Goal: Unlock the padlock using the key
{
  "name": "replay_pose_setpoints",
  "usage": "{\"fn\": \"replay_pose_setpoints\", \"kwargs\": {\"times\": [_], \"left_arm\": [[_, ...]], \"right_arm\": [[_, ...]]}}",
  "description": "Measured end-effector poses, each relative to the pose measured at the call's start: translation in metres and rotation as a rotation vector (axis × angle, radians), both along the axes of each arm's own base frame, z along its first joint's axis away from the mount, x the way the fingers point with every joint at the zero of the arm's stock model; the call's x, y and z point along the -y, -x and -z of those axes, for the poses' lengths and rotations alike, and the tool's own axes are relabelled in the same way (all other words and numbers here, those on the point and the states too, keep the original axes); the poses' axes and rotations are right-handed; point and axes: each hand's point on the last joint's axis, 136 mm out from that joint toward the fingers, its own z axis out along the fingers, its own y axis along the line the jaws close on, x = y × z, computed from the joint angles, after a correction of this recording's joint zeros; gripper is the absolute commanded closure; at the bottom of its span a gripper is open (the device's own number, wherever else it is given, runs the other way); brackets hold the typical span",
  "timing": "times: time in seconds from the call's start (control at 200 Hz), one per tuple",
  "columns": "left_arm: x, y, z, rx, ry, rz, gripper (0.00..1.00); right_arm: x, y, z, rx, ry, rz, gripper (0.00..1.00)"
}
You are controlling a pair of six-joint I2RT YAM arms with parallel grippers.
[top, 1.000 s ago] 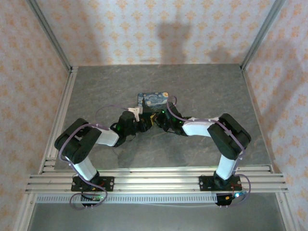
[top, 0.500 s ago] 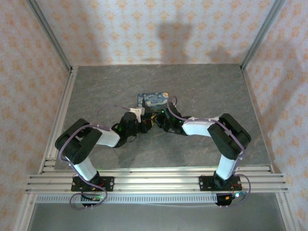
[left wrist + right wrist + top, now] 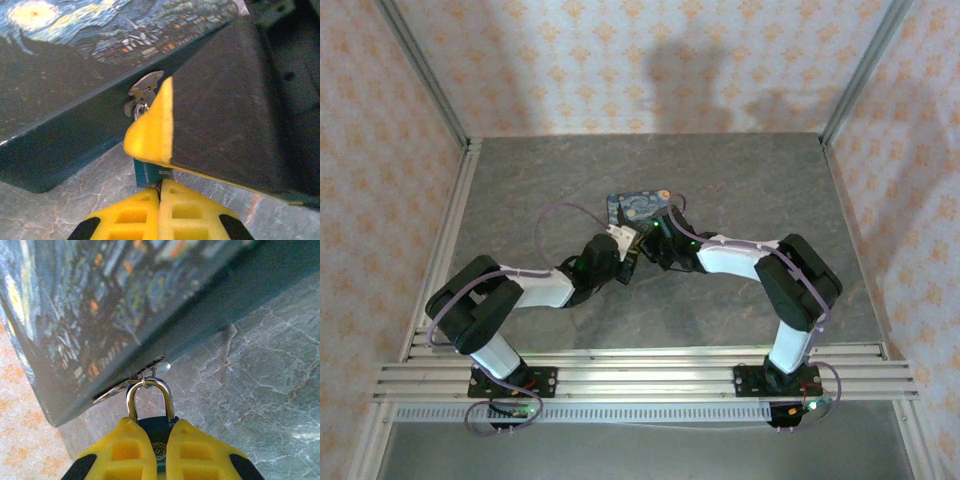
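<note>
padlock (image 3: 158, 430): hangs by its shackle (image 3: 169, 400) from the hasp (image 3: 146, 82) on the near side of the starry-night box (image 3: 75, 45), mid worktop (image 3: 260, 365).
right pincer (image 3: 158, 442): clamped on the padlock body.
left pincer (image 3: 160, 197): closed tip to tip just under the padlock's blue base; key not made out.
done: lock held steady.
left: both shackle legs seated, so probably not unlocked.
room: pincers crowd nose to nose against the box wall; bare worktop behind and either side.
</note>
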Motion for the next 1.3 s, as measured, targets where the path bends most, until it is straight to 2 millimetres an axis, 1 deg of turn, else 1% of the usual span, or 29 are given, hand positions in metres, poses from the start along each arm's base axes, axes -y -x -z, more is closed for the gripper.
{"fn": "replay_pose_setpoints", "kwargs": {"times": [0.165,0.35,0.385,0.445,0.55,0.646,0.726,0.771,0.921,1.001,1.066,1.301], "left_arm": [[0.002,0.003,-0.001,0.095,-0.138,0.036,1.0],[0.002,0.003,-0.001,0.128,-0.178,0.043,1.0],[0.002,0.003,-0.001,0.128,-0.177,0.043,1.0],[0.002,0.003,-0.001,0.13,-0.17,0.042,1.0],[0.005,0.004,-0.001,0.124,-0.138,0.045,1.0],[0.002,0.002,0.0,0.107,-0.108,0.034,1.0],[-0.008,0.002,0.009,0.07,-0.1,0.014,1.0],[-0.014,0.001,0.014,0.048,-0.088,-0.002,1.0],[-0.021,-0.003,0.016,0.004,-0.035,-0.014,1.0],[-0.022,-0.003,0.016,-0.014,-0.009,-0.015,1.0],[-0.021,-0.003,0.016,-0.024,0.005,-0.012,1.0],[-0.019,-0.001,0.016,-0.053,0.048,0.003,1.0]], "right_arm": [[0.001,0.003,-0.001,-0.032,0.004,-0.025,1.0],[0.004,0.001,-0.003,-0.035,0.012,-0.033,1.0],[0.004,0.002,-0.003,-0.034,0.015,-0.034,0.94],[0.006,0.002,-0.003,-0.031,0.024,-0.035,0.88],[0.009,0.003,-0.004,-0.026,0.043,-0.038,0.8],[0.012,0.004,-0.007,-0.019,0.056,-0.038,0.71],[0.012,0.003,-0.016,0.006,0.05,-0.042,0.66],[0.013,0.002,-0.026,0.029,0.04,-0.041,0.64],[0.015,0.001,-0.054,0.09,0.01,-0.033,0.62],[0.018,0.002,-0.061,0.106,0.005,-0.027,0.62],[0.021,0.003,-0.061,0.109,0.009,-0.019,0.62],[0.029,0.006,-0.047,0.093,0.027,-0.009,0.61]]}}
